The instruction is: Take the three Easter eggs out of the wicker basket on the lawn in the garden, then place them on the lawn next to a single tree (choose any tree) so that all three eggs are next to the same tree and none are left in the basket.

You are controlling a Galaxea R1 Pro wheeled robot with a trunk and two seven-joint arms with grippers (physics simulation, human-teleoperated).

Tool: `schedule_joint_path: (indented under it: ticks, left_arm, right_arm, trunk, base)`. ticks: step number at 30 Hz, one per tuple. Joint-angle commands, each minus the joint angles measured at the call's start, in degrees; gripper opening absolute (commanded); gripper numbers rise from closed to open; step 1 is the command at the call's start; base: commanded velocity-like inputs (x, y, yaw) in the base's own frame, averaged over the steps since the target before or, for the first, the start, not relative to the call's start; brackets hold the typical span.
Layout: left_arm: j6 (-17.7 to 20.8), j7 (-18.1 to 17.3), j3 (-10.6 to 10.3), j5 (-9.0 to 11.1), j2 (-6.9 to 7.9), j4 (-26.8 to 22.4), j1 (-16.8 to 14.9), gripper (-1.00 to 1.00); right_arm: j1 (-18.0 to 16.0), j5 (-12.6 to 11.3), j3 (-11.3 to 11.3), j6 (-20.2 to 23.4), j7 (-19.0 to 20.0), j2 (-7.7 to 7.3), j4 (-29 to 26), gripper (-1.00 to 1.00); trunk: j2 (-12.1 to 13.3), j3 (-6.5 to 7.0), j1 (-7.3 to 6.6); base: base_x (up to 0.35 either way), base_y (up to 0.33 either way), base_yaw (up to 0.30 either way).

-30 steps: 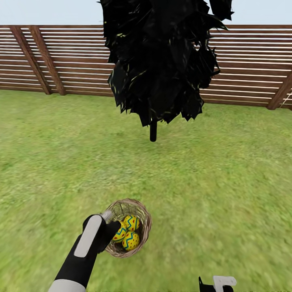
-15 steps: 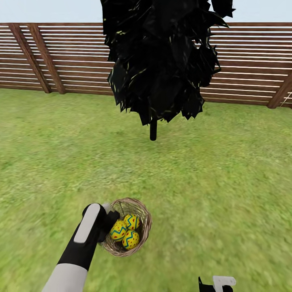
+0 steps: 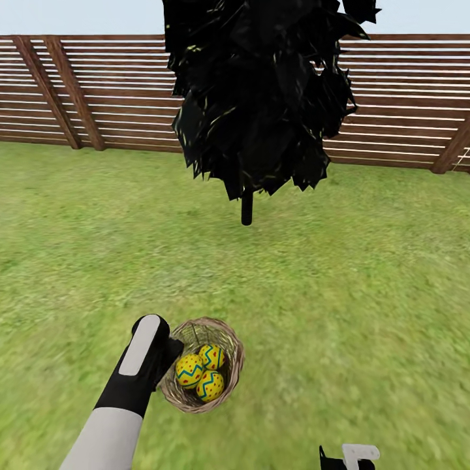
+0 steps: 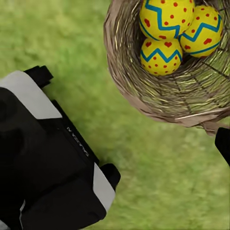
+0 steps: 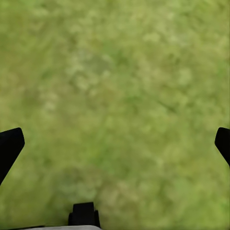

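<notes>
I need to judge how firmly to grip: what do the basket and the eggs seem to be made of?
The wicker basket looks like woven brown wicker, matte, with open gaps showing the strands. The Easter eggs look hard and smooth, painted yellow with red dots and blue zigzags; the material under the paint can't be told.

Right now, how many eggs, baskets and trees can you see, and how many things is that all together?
Easter eggs: 3, all inside the basket
wicker basket: 1
black tree: 1
Total: 5
</notes>
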Motion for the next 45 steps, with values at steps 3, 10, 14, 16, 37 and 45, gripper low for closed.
schedule_joint_path:
  ticks: [3, 10, 14, 16, 37, 45]
  left_arm:
    - [0.60, 1.06, 0.15, 0.19, -0.05, -0.05, -0.47, 1.00]
    - [0.77, 1.37, 0.07, 0.28, -0.05, 0.85, -0.83, 1.00]
    - [1.30, 0.83, 0.01, 0.36, -0.05, 2.35, -0.85, 1.00]
    - [1.52, 0.58, -0.03, 0.44, -0.05, 3.17, -0.85, 1.00]
    - [4.27, -3.22, -0.39, 0.17, -0.05, 8.12, -0.85, 1.00]
    - [4.30, -4.45, -0.20, 0.34, -0.05, 7.78, -0.85, 1.00]
  right_arm:
    - [-0.02, 0.05, 0.01, -0.13, -0.14, 0.00, 0.02, 1.00]
    - [-0.02, 0.05, 0.01, -0.20, -0.14, 0.00, -0.04, 1.00]
    - [-0.02, -0.05, -0.25, -1.82, -0.14, -0.29, -0.83, 1.00]
    - [-0.02, 0.02, -0.37, -2.51, -0.14, -0.44, -2.82, 1.00]
    - [-1.06, 2.41, -0.43, -0.23, -2.64, -0.53, -17.04, 1.00]
    - [-1.08, 2.50, -0.38, -0.19, -2.69, -0.45, -16.93, 1.00]
  trunk:
    - [-1.25, -0.59, 0.67]
    - [-4.06, -1.85, 2.20]
    - [-5.66, -2.56, 3.08]
    - [-6.46, -2.92, 3.52]
    - [-14.88, -6.69, 8.13]
    - [-18.09, -8.13, 9.89]
  base:
    - [0.000, 0.000, 0.000]
    - [0.000, 0.000, 0.000]
    - [0.000, 0.000, 0.000]
    - [0.000, 0.000, 0.000]
    - [0.000, 0.000, 0.000]
    - [0.000, 0.000, 0.000]
